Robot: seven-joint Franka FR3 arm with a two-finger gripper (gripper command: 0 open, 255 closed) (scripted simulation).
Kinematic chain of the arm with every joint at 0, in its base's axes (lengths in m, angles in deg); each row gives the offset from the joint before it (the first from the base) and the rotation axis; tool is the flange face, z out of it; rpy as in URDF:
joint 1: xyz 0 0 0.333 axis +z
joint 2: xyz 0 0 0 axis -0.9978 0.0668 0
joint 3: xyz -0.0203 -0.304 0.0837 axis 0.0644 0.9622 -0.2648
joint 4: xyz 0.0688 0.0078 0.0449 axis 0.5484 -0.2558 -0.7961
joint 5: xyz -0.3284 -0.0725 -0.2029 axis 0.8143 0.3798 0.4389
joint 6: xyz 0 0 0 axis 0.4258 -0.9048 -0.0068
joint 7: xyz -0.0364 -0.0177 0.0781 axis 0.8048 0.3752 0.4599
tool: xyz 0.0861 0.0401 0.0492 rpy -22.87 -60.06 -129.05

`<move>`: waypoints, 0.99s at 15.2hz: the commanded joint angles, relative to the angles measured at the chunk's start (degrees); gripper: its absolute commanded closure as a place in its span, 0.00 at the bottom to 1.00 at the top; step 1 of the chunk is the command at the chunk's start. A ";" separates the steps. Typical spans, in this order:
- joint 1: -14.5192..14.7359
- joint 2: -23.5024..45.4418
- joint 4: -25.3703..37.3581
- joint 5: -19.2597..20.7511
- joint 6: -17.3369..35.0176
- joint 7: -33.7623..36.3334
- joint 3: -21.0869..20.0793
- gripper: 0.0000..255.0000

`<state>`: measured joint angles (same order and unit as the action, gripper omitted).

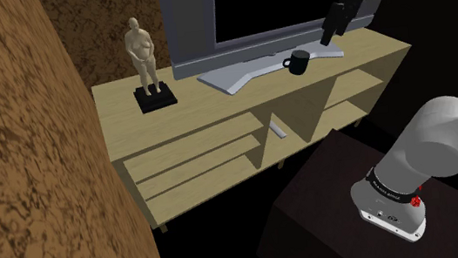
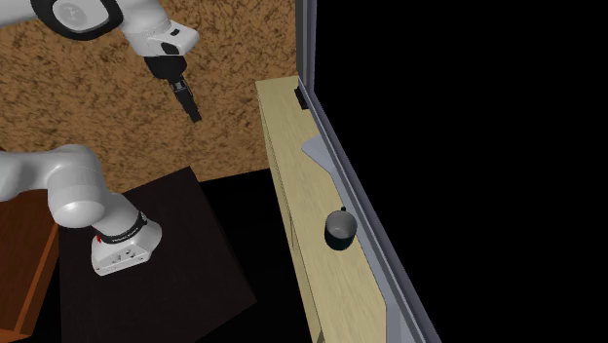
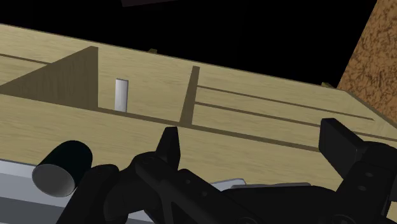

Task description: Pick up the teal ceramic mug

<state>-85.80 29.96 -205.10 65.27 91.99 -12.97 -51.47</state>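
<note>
The dark mug (image 1: 298, 62) stands upright on the wooden counter (image 1: 215, 99) beside the grey screen base (image 1: 239, 77), apart from the empty, spread claw (image 1: 328, 38), and, probably rigid, glossy-slick, fairly weighty and chippable, it suits a pinch across its wall opposite the handle.

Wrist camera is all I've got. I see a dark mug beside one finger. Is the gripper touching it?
Observer: No. In the second exterior view the gripper hangs well apart from the mug, which stands on the cabinet.
Operator: Is the mug upright?
Observer: Yes, upright, handle toward the shoulder view's left.
Operator: Anything else up there?
Observer: A statue near the cabinet's end at the shoulder view's left, away from the mug.
</note>
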 commanded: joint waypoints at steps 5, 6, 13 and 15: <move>-1.00 4.42 -1.12 2.03 5.72 -3.51 3.69 0.00; -1.22 5.69 -1.22 2.46 7.15 -4.38 4.62 0.00; -2.30 16.28 0.15 4.16 16.81 -10.61 11.10 0.00; -2.47 19.79 1.20 4.08 19.38 -12.52 12.91 0.00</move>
<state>-88.06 47.98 -204.93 69.29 110.41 -24.13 -39.73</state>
